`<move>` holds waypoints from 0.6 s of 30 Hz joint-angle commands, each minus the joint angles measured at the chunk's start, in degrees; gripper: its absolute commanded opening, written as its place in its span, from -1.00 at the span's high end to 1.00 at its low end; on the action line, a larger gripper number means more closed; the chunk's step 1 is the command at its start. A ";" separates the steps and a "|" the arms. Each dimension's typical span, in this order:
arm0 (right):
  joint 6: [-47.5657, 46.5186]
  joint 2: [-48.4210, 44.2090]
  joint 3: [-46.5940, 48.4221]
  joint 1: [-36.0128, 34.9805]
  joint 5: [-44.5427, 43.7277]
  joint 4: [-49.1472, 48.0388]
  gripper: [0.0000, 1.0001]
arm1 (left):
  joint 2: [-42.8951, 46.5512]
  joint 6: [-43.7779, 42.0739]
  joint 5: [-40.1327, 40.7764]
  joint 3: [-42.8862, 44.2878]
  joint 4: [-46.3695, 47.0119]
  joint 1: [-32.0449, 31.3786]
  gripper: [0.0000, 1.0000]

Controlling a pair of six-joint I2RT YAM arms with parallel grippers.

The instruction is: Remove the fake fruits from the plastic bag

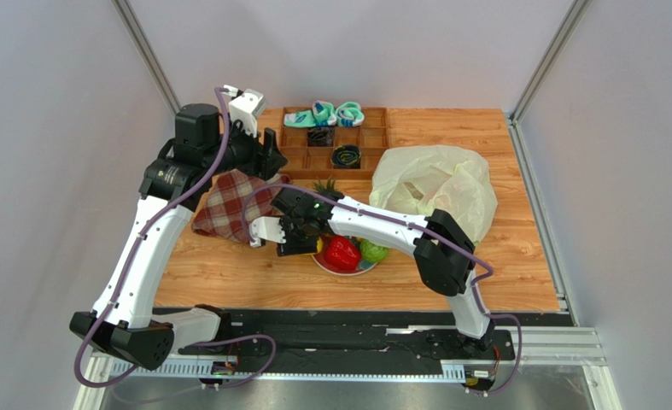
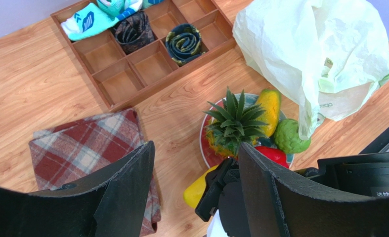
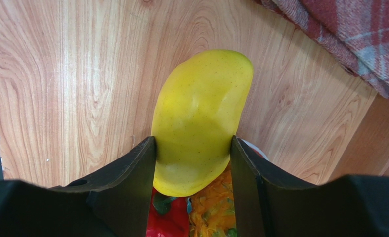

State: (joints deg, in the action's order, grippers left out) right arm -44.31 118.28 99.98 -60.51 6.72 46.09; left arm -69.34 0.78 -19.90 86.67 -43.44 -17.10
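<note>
Wood-grain table [image 3: 58, 74], glossy yellow mango [image 3: 201, 113]

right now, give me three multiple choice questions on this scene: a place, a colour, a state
1. The cloth lies: A left of the plate; B right of it; C on it.
2. The fruit in the right gripper is: A red; B yellow; C green.
3. The left gripper is: A open; B shut on the cloth; C shut on the fruit.
1 A: the top view shows it left of the plate.
2 B: the gripper clamps a yellow fruit.
3 A: its jaws stand apart, holding nothing.
</note>
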 commanded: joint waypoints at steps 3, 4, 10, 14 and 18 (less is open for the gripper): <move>0.02 -2.87 -3.56 0.39 -4.35 0.15 0.39 | -0.09 1.25 -2.33 0.78 2.04 0.32 -0.43; 1.06 -3.40 -3.66 0.39 -4.52 0.15 0.39 | -0.09 1.16 -2.51 0.69 2.13 0.32 -0.43; 5.99 -5.78 -4.53 0.39 -4.61 1.20 0.41 | -0.27 0.37 -2.07 0.25 1.87 0.32 -0.43; 7.57 -5.87 -5.76 0.39 -4.87 1.81 0.40 | -0.71 0.10 -2.16 -0.10 2.04 0.40 -0.42; 8.37 -4.90 -6.56 0.31 -5.66 1.90 0.39 | -1.41 -0.16 -2.07 -0.37 2.22 0.49 -0.43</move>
State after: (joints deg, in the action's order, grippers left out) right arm -38.63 114.50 94.83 -60.25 2.48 46.22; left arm -70.08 1.08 -21.17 86.59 -43.38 -17.08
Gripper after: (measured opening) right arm 0.538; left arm 0.713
